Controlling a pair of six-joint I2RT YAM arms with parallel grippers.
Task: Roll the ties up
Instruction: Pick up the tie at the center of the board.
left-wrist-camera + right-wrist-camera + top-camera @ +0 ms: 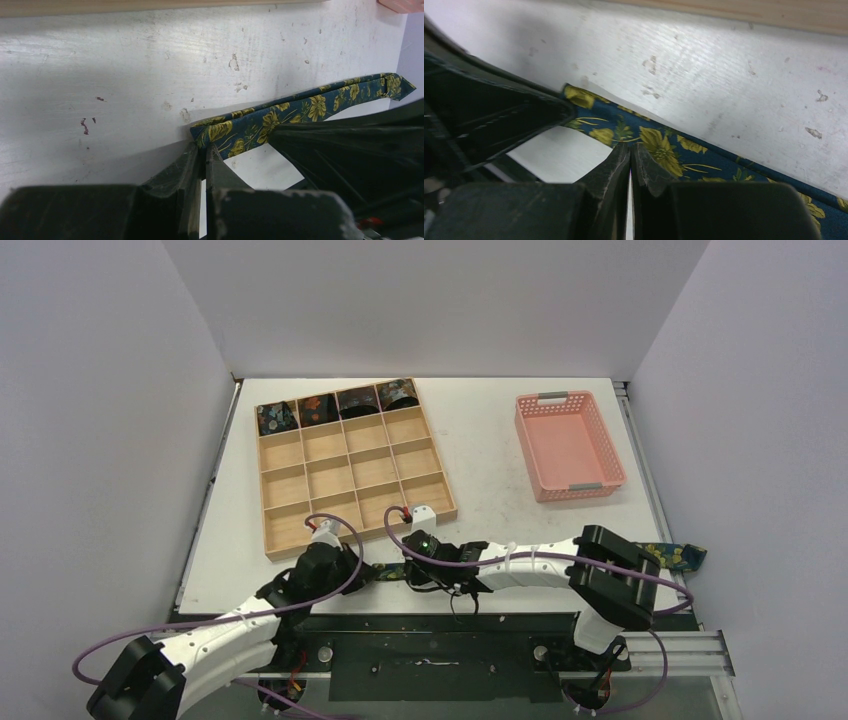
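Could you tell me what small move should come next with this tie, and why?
Probably curl the end of the tie over itself to start the coil: the left pincer is shut on that end, the right pincer grips just beside it, and the tie lies unrolled.

The scuffed white tabletop (pixel 490 455) carries a wooden compartment tray (pixel 262 485) at far left and a pink basket (pixel 570 445) at far right, well apart. A navy tie (pixel 300 107) with yellow flowers lies stretched along the near edge.

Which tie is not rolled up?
The yellow-flowered tie, held outstretched by the left gripper and right gripper; the other four sit coiled in the tray's far row.
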